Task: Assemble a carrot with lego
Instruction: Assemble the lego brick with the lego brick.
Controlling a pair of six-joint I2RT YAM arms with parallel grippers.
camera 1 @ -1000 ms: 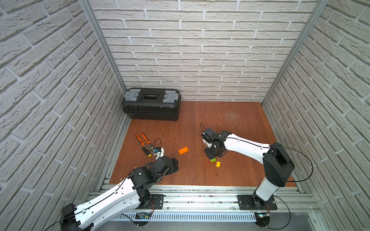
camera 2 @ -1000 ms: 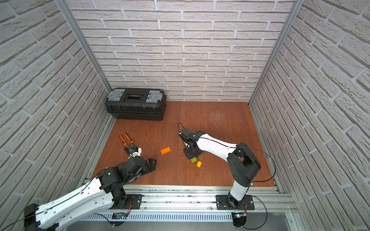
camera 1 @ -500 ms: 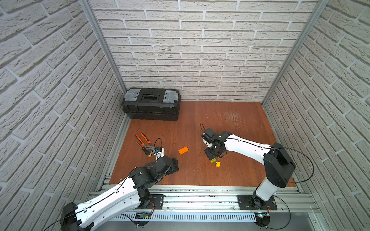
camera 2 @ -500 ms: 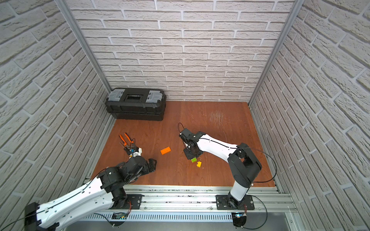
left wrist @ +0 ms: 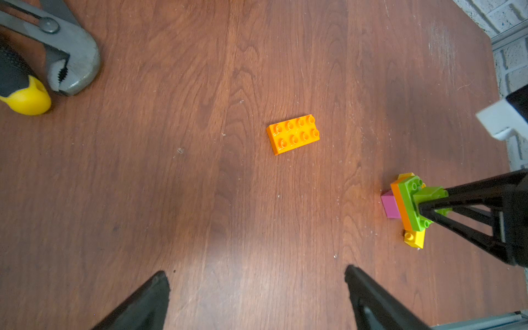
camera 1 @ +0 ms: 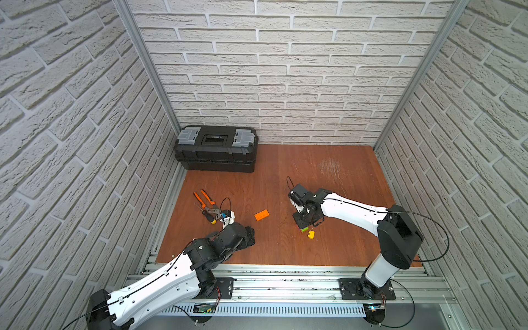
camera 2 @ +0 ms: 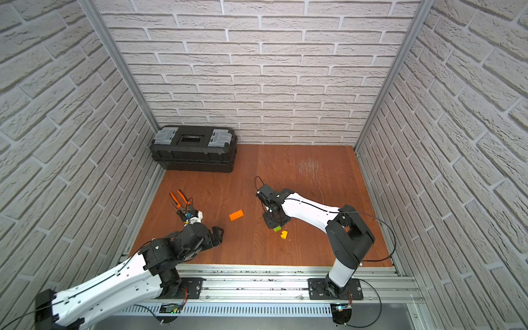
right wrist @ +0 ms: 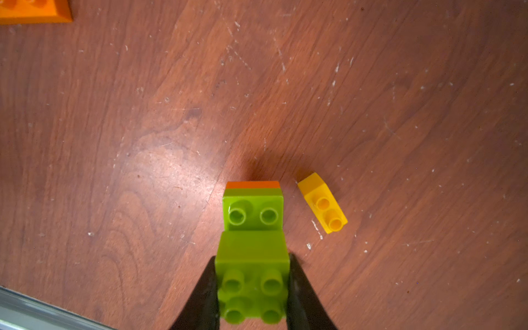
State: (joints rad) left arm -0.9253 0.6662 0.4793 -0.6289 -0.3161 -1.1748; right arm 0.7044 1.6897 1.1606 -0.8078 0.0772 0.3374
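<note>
On the left of the surface (camera 1: 314, 177), orange-handled pliers (camera 1: 205, 201). Just nearer, left end effector (left wrist: 257, 275), released, grasping nothing. In the middle, one loose orange brick (camera 1: 261, 215), flat, studs up. Right of it, right end effector (right wrist: 253, 257) clenched on the green top of the carrot (left wrist: 407, 200), down at the surface. Just beside, to the right and nearer, a loose yellow brick (right wrist: 323, 204).

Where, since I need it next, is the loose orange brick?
In both top views the orange brick lies flat mid-table, alone, between the pliers and the carrot.
</note>
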